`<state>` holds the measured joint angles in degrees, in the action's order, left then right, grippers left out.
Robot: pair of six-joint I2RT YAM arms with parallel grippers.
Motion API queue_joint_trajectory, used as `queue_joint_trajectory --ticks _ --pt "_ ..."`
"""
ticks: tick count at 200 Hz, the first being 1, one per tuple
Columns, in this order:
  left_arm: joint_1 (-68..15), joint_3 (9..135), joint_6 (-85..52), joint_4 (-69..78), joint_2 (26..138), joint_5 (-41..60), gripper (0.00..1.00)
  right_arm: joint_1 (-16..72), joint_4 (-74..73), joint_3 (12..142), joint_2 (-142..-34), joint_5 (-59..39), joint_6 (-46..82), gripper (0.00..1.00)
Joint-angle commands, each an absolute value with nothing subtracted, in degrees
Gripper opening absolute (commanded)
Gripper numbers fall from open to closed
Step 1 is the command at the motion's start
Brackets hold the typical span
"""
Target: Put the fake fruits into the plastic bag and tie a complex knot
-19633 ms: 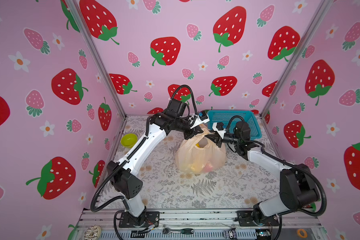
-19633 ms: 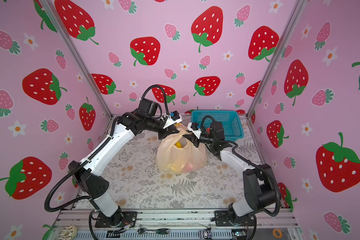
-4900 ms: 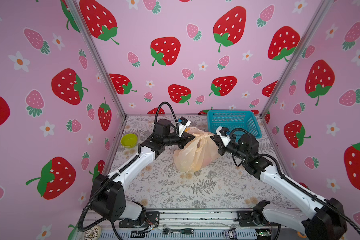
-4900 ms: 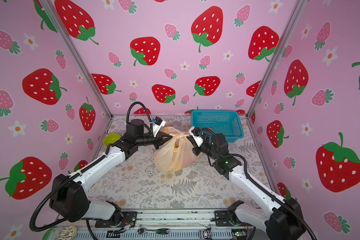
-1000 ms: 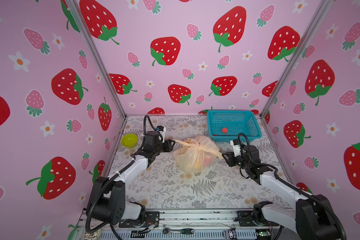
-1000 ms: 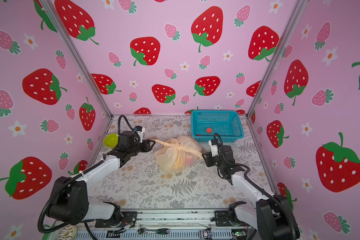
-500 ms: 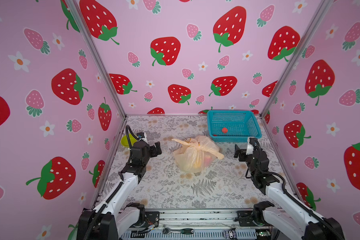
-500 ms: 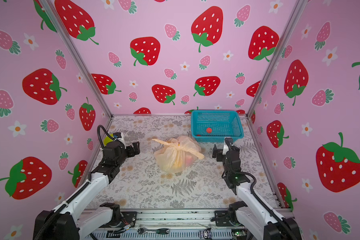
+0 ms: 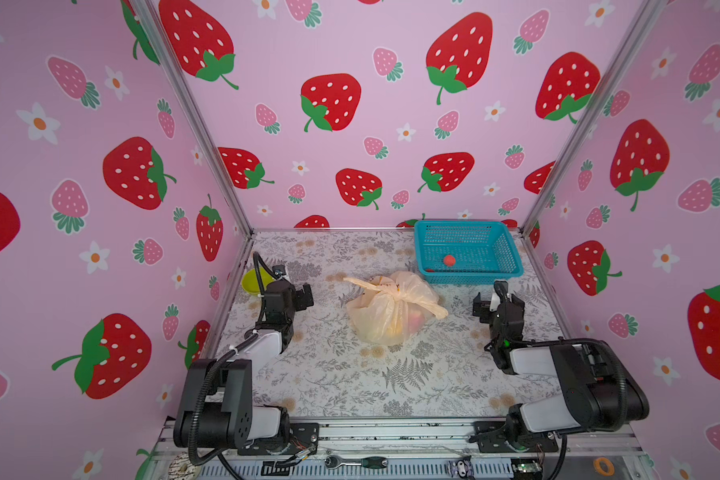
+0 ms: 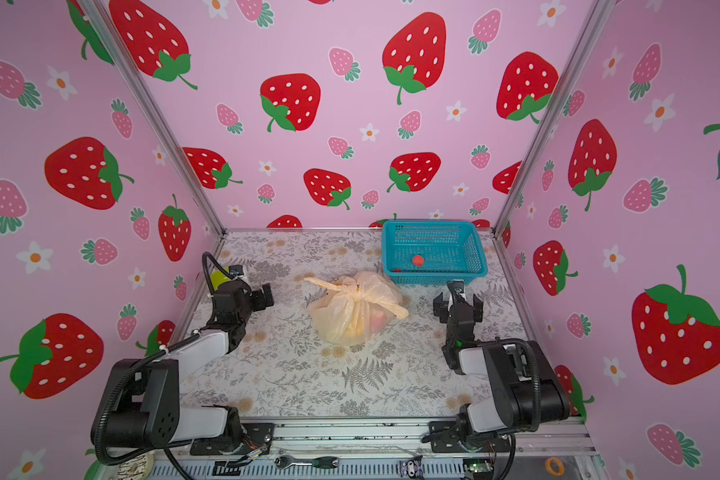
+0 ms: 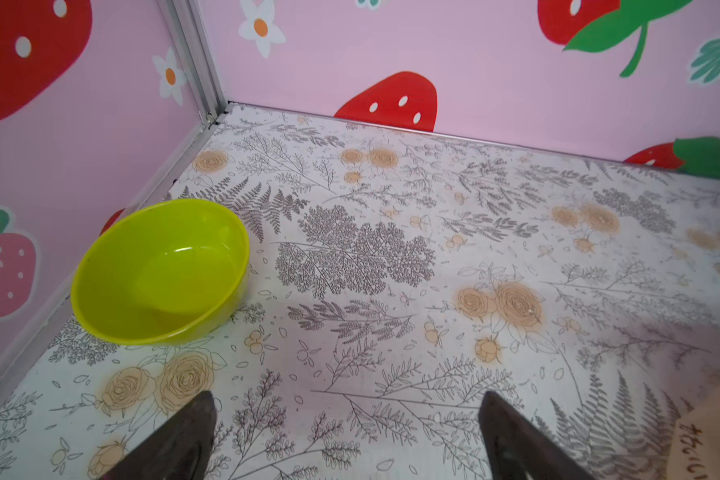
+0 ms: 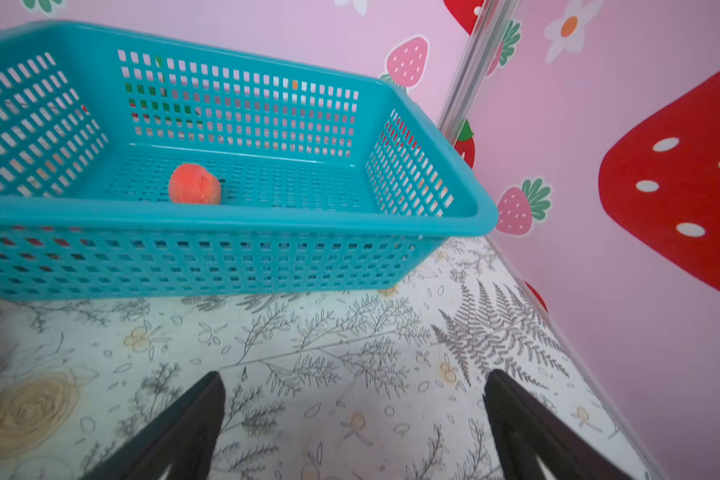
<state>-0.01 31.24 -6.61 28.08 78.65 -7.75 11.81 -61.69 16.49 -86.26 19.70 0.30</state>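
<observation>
Clearly, left fingers (image 11: 175, 444) and right fingers (image 12: 184, 432) both wide apart, empty, apparently clear of the plastic bag (image 9: 385, 311)

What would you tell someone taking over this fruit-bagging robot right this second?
Left gripper: open, empty, near the lime-green plastic bowl.
Right gripper: open, empty, in front of the blue plastic mesh basket.
Translucent peach plastic bag sits in the middle, apart from both, fake fruits showing through.
Done: handle strips tied in a knot.
To do: two small red things lie in the basket; bagging them would probably mean untying.
</observation>
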Motion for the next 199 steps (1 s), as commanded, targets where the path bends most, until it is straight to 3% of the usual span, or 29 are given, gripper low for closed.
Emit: queue_joint_trajectory --ticks 1,56,87,124,156,199 --pt "1.7 33.6 -5.0 33.0 80.7 -4.8 0.99 7.6 -66.8 17.2 -88.5 13.0 1.4 1.0" --pt "3.9 35.0 -5.5 30.6 81.3 2.8 0.99 6.4 -71.9 15.1 -90.1 9.4 1.3 1.0" --pt "2.8 33.0 -3.1 26.9 77.6 -2.2 0.99 6.3 -72.0 15.1 -90.1 9.5 1.4 1.0" --pt "3.4 32.0 -4.6 27.5 79.0 -0.4 0.99 6.4 -72.1 15.2 -90.2 9.5 1.1 1.0" --pt "2.9 26.4 -3.4 41.6 86.0 2.1 0.99 6.5 -72.1 15.1 -90.2 9.6 1.1 1.0" --pt "1.8 26.0 -2.5 44.6 89.2 0.4 0.99 6.6 -72.0 15.2 -90.1 9.7 1.0 1.0"
